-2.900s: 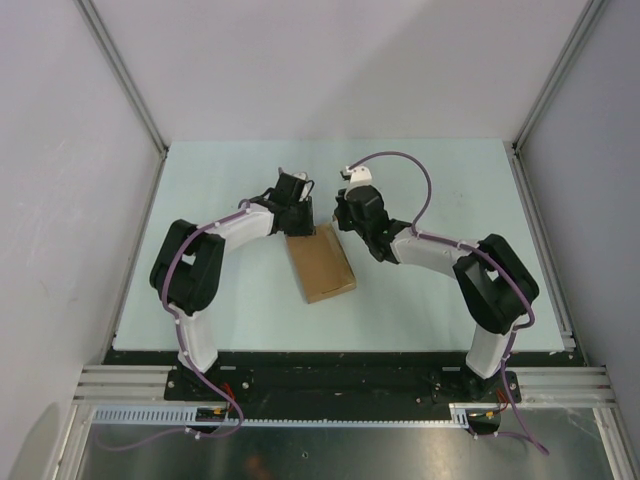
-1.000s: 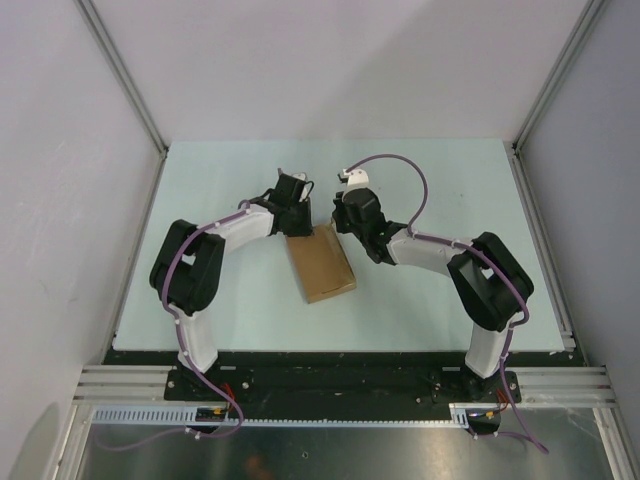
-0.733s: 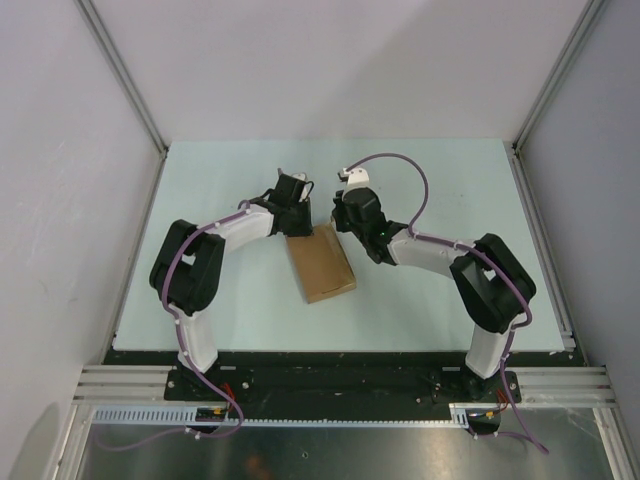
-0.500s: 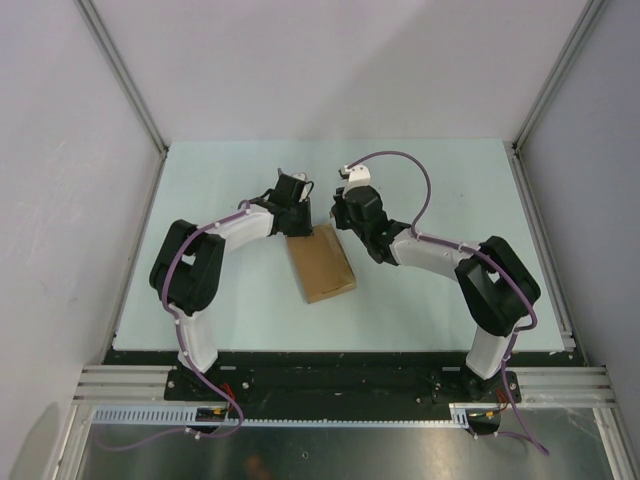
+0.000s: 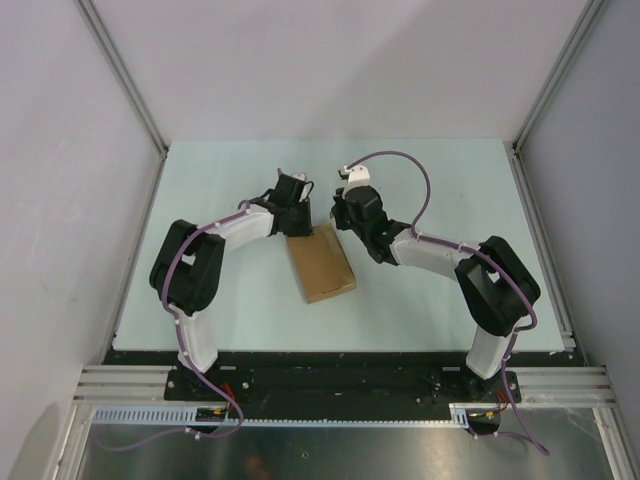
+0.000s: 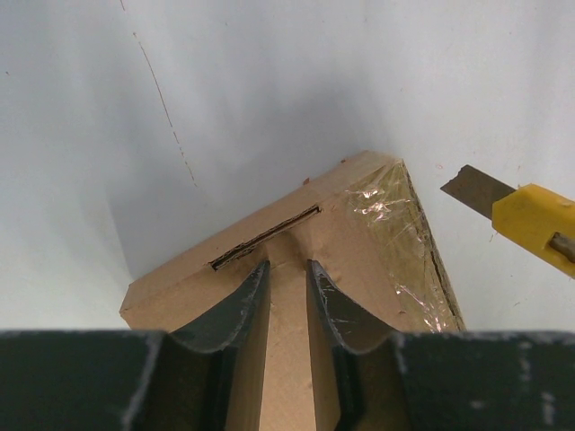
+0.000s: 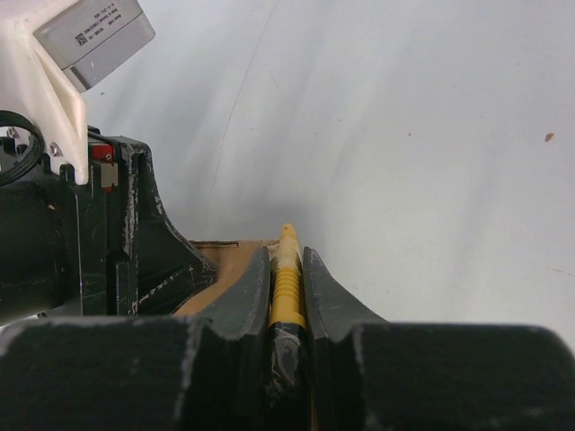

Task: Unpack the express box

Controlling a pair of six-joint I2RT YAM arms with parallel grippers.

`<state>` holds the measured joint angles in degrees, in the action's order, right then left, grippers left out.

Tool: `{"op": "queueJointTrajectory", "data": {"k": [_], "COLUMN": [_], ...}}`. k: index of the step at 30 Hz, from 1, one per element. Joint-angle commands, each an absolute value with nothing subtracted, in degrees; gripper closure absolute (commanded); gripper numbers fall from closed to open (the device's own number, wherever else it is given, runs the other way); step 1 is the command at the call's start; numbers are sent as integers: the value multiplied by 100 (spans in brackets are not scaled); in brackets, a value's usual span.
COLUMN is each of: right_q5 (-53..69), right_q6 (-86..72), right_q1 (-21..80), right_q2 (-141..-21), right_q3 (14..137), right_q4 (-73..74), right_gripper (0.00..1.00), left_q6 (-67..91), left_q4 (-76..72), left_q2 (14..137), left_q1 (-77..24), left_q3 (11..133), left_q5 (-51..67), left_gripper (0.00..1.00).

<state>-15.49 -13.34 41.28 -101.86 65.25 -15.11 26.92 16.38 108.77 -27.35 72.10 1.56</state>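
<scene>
We pin the sealed express box (image 5: 320,265), left gripper (image 6: 287,267) barely parted; right gripper (image 7: 286,258) pinches the yellow utility knife (image 6: 532,218), tape (image 6: 393,214) uncut.

A pale green table (image 5: 450,190) fills the middle of the frame; one brown cardboard box (image 5: 320,263) lies flat on it, just below centre, slightly askew

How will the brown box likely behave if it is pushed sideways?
The express box lies flat, so it would probably slide, not tip. Its cardboard looks thin, likely light and dentable. The glossy tape may be slippery.
</scene>
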Motion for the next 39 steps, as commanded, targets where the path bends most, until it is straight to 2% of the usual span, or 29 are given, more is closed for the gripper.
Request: {"op": "queueJointTrajectory", "data": {"k": [1, 39], "right_q5": [-1529, -1547], "right_q6": [-1283, -1204], "right_q1": [4113, 4122], "right_q2": [-10222, -10582], "right_q3": [6530, 6530], "right_q4": [-1679, -1389], "right_gripper": [100, 100], "left_q6": [2751, 2830], "left_q4": [1969, 1986], "left_q2": [11241, 11303], "left_q1": [-2786, -2786], "left_q3": [6935, 6917], "left_q5": [158, 263], "left_gripper": [72, 73]}}
